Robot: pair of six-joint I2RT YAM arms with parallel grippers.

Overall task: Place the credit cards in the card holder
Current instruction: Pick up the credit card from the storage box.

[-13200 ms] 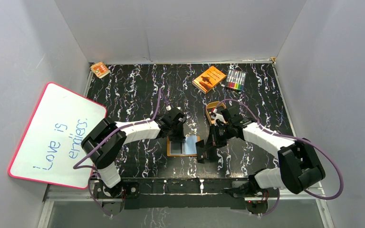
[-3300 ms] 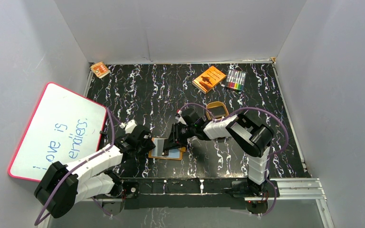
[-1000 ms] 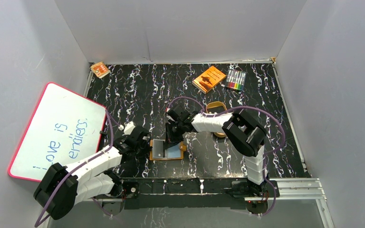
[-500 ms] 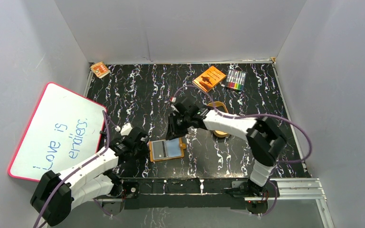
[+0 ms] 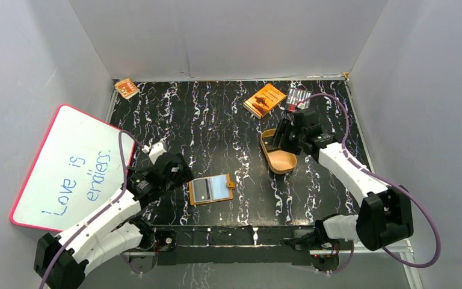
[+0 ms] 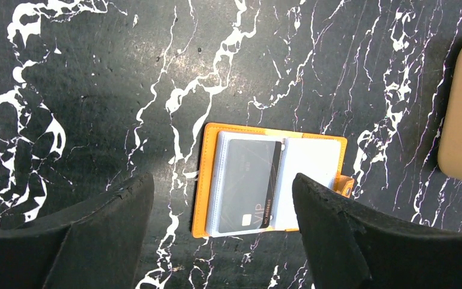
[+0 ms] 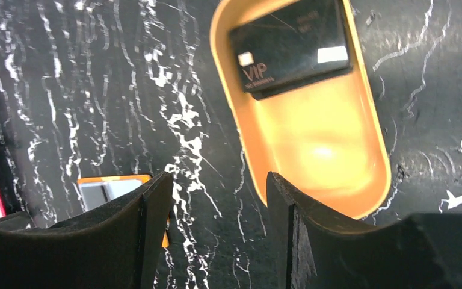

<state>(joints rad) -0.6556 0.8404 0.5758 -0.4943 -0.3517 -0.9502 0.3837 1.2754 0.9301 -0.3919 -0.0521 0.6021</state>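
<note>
The card holder point(image 6: 200, 180) lies open and flat on the dark marbled surface point(image 6: 84, 90). Its snap tab sticks out from its right-hand edge in the left wrist view. A grey card point(image 6: 246, 186) marked VIP sits in the holder's left half. An empty pale blue sleeve lies in its right half, and the two meet at the fold.

The left fingers point(image 6: 90, 229) hang just to the left of the holder, spread wide and gripping nothing. In the top view the left arm's wrist is just to the left of the holder.

The right fingers point(image 7: 138, 241) are well away from the holder, up and to its right in the top view. They are parted with nothing between them and hover over a gold oval tray point(image 7: 319, 150). A small stack of black cards point(image 7: 289, 45), the top one also marked VIP, rests in the end of the tray farther from the holder. The rest of the tray floor shows bare.

Beyond the tray from the holder lies an orange book point(image 5: 264, 100). A whiteboard point(image 5: 72, 168) leans far off on the holder's left side.
</note>
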